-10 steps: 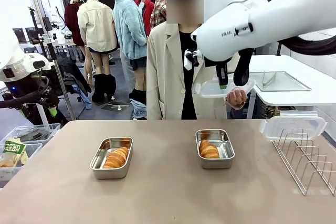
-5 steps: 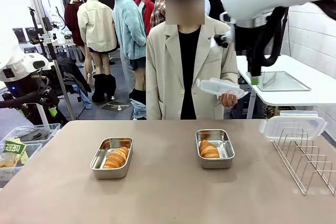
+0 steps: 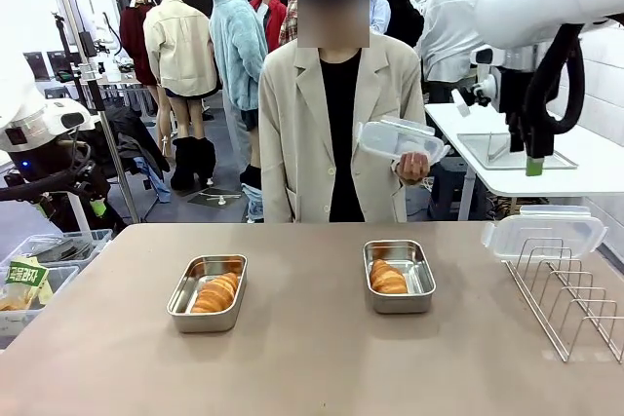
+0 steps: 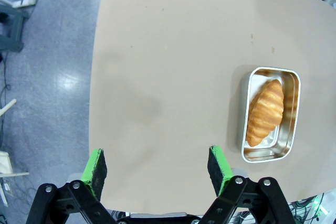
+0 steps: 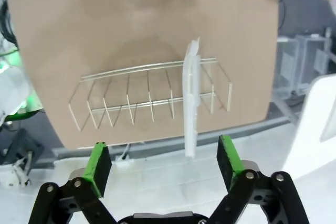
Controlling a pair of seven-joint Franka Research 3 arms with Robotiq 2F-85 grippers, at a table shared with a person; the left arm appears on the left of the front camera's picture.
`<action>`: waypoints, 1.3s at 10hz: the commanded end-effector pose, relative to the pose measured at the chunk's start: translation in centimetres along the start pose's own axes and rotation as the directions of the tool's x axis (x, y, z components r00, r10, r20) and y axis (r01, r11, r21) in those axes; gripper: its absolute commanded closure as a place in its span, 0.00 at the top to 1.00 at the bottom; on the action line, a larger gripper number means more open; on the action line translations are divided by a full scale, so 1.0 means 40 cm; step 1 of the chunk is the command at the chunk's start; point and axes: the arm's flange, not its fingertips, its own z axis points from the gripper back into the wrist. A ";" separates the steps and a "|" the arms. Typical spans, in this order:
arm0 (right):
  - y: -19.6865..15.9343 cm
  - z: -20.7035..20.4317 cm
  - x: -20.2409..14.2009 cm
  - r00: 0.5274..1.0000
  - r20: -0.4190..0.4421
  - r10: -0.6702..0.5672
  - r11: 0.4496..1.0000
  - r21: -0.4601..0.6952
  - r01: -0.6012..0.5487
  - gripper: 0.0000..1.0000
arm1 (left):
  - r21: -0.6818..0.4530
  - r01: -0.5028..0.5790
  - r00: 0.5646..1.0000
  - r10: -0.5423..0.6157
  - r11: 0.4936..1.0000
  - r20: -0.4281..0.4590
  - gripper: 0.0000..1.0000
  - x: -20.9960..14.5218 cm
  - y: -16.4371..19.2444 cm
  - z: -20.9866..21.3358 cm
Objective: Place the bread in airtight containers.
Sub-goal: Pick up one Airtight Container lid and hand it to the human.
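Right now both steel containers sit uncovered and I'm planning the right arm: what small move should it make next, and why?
Probably lower the right end effector onto the translucent lid standing in the wire rack. Its jaws are open and empty, that lid shows just off centre between them, and the person's hand holds the other lid.

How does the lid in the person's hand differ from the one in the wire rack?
The held lid hangs tilted in the person's hand; the rack lid stands on edge in the wire rack. The held lid is beyond the table's far edge; the rack lid at its right end. Both are translucent rounded rectangles.
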 end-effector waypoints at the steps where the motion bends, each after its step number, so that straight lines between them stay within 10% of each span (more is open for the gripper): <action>1: 0.007 -0.060 -0.050 0.996 0.091 -0.021 0.999 0.041 0.017 1.00 | 0.001 0.000 1.000 0.000 1.000 0.011 1.00 0.003 -0.001 0.002; 13: 0.002 -0.112 -0.114 0.995 0.078 -0.067 0.994 0.091 0.059 1.00 | 0.001 0.000 1.000 0.000 1.000 0.011 1.00 0.003 -0.001 0.002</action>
